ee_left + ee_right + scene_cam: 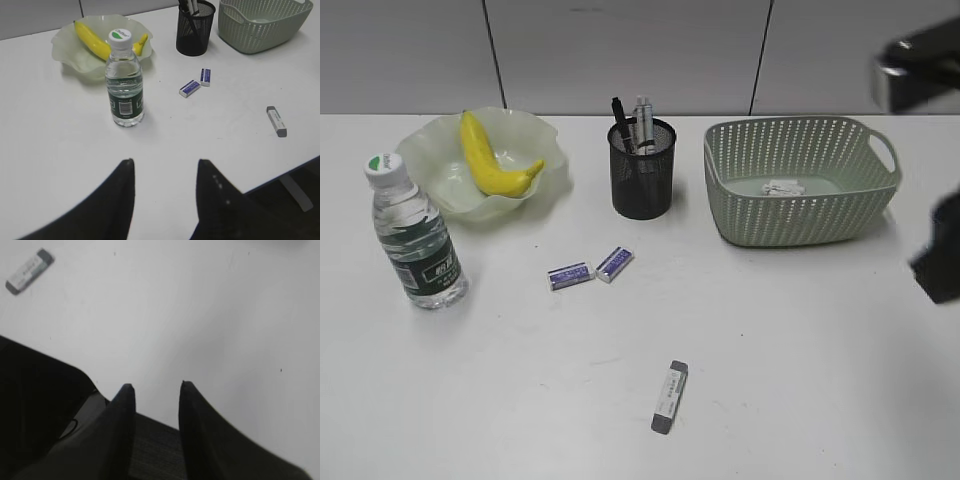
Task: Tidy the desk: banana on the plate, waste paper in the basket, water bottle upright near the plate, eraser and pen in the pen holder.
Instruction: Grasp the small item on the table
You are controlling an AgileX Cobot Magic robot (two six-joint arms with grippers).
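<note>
Grey-capped white eraser stick (670, 397): lying flat at the front of the plain white worktop (800, 340), apart from everything else.
Two small white-and-purple erasers (590, 270): side by side mid-worktop, in front of the black wire-mesh pen holder (642, 170), which has pens standing in it.
Clear plastic water bottle with dark green label (416, 240): upright, just beside the pale green ruffled plate (440, 150).
Long yellow banana (492, 160): lying in the plate.
Crumpled white waste paper (784, 187): inside the sage-green perforated basket (800, 215).
Left gripper (165, 172): jaws apart, empty, above bare worktop short of the bottle.
Right gripper (155, 395): jaws narrowly apart, nothing between them, at the worktop's edge.
</note>
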